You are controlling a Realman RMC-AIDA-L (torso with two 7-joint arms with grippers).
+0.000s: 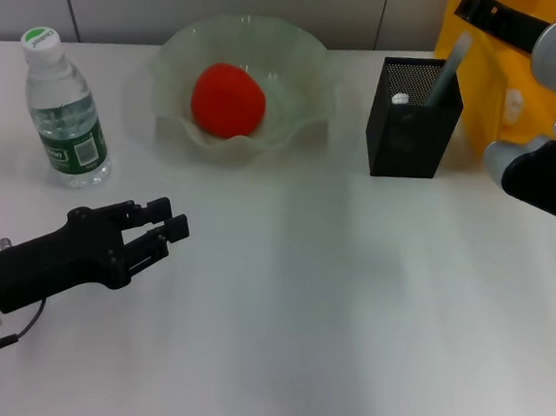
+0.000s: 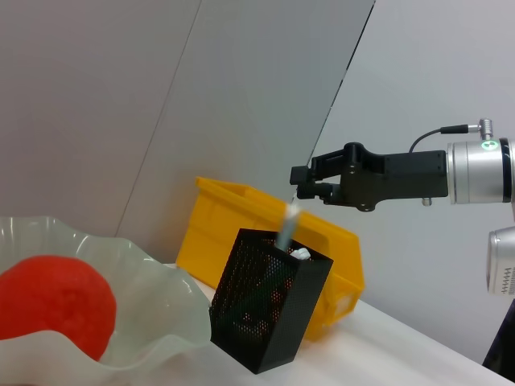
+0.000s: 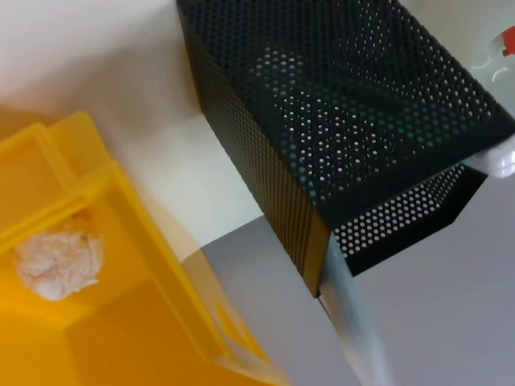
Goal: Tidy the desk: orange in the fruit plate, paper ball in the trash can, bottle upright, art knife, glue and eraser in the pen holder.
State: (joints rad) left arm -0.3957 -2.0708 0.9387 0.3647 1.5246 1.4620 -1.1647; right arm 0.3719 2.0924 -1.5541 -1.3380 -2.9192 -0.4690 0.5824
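Desk's white top [image 1: 327, 319] has a wide bare stretch up front, where the left gripper [image 1: 164, 225] hovers with fingers slightly parted. Further back: one upright clear plastic bottle [image 1: 65, 112], one red-orange fruit [image 1: 228, 100] in the pale-green wavy glass bowl [image 1: 310, 65], one black mesh holder [image 1: 412, 118]. Right gripper [image 2: 310, 181] sits above the yellow bin [image 3: 153, 322], can't tell its fingers; one crumpled paper wad [image 3: 58, 260] inside.

The bottle [image 1: 65, 112] carries a green label [image 1: 74, 138] with white print, but the characters are too small to read. Its cap [image 1: 40, 40] bears a mark, equally unreadable.
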